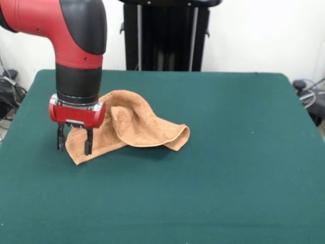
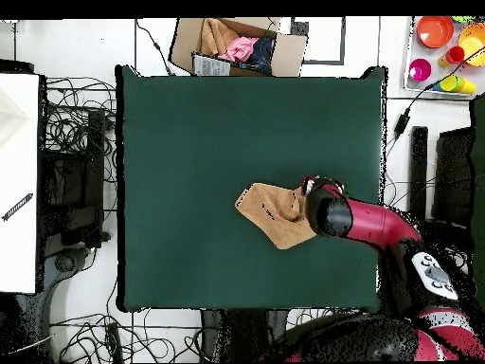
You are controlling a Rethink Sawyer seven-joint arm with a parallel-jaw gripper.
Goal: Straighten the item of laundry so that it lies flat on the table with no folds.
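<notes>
So we've got the towel (image 1: 137, 124) bunched up left of the table's (image 1: 228, 168) middle in the front view, nowhere near flat. It's folded over itself with a raised hump in the middle, one rounded flap lying out to the right and a corner poking toward the camera at the lower left.

Our gripper (image 1: 74, 142) is down right at that lower-left corner. The two fingers are parted with towel showing between them, but we honestly can't tell if they're pinching the cloth or just standing in front of it. Tips look just above the table or barely touching.

Going for the corner makes sense to us: grab the free end and drag it away from the hump so the fold opens out.

From overhead the arm covers one end of the towel, so no help there.
</notes>
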